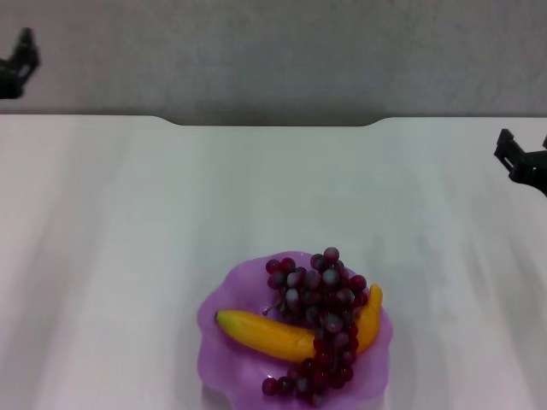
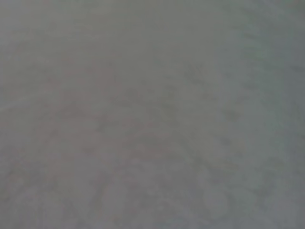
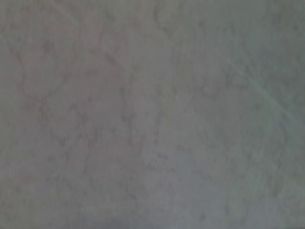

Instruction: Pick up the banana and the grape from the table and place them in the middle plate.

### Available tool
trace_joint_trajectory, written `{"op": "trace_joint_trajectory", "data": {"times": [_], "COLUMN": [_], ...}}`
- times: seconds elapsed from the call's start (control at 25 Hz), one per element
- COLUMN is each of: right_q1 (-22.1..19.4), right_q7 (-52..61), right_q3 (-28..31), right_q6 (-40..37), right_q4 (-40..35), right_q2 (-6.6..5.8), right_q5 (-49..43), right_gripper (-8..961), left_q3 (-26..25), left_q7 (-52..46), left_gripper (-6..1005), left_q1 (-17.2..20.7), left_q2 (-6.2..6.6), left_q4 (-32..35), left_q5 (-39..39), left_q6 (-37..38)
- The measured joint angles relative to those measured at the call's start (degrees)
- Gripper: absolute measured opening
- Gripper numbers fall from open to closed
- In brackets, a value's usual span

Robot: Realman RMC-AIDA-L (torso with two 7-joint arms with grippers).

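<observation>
A grey wall stood behind the table [image 1: 128,222], whose white top ran wide and bare from its notched far edge down to the near side. The middle plate [image 1: 224,301] sat at the near edge, centred between the arms, its wavy purple rim partly cut off by the head view's lower border. The banana [image 1: 261,331] lay across the plate, green tip pointing to the robot's left, and the grape [image 1: 322,320] bunch lay draped over the banana's right half, touching it. The left gripper [image 1: 17,67] hung at the far left edge, beyond the table's far edge; the right gripper [image 1: 523,160] hung at the far right edge, over the table. Both were well apart from the plate and held nothing; whether the left gripper's fingers stood wide or narrow could not be told, the right's stood partly open. Both wrist views showed only a plain grey surface.
</observation>
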Motion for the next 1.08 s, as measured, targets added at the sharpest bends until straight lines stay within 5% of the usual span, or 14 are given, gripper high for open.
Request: {"op": "trace_joint_trajectory", "data": {"times": [0.12, 0.28, 0.4, 0.72, 0.84, 1.08], "right_q1": [-0.5, -1.2, -1.9, -2.8, -2.9, -3.3], "right_q7": [0.4, 1.1, 1.4, 1.4, 1.2, 1.1], "right_q3": [0.1, 0.1, -0.2, 0.1, 0.3, 0.4], "right_q6": [-0.8, -2.3, -3.8, -4.2, -4.2, -4.2], "right_q4": [-0.3, -0.8, -1.3, -1.6, -1.6, -2.5], "right_q2": [0.07, 0.06, 0.05, -0.04, -0.10, -0.17], "right_q5": [0.0, 0.0, -0.4, -0.7, -0.9, -3.0], "right_gripper": [679, 678, 679, 678, 678, 678], "left_q3": [-0.6, 0.0, 2.8, 4.5, 4.3, 3.2], "left_q7": [-4.7, -15.5, -24.5, -32.6, -36.3, -37.4], "left_gripper": [721, 713, 707, 690, 606, 611], "left_q1": [0.2, 0.0, 0.1, 0.4, 0.2, 0.3], "left_q2": [0.84, 4.26, 8.42, 13.43, 14.12, 14.07], "left_q4": [2.1, 4.7, 8.1, 11.2, 11.8, 12.5], "left_q5": [-1.7, -1.6, 0.0, 5.7, 11.9, 14.1], "left_q6": [1.7, 3.0, 8.1, 9.1, 7.8, 6.0]}}
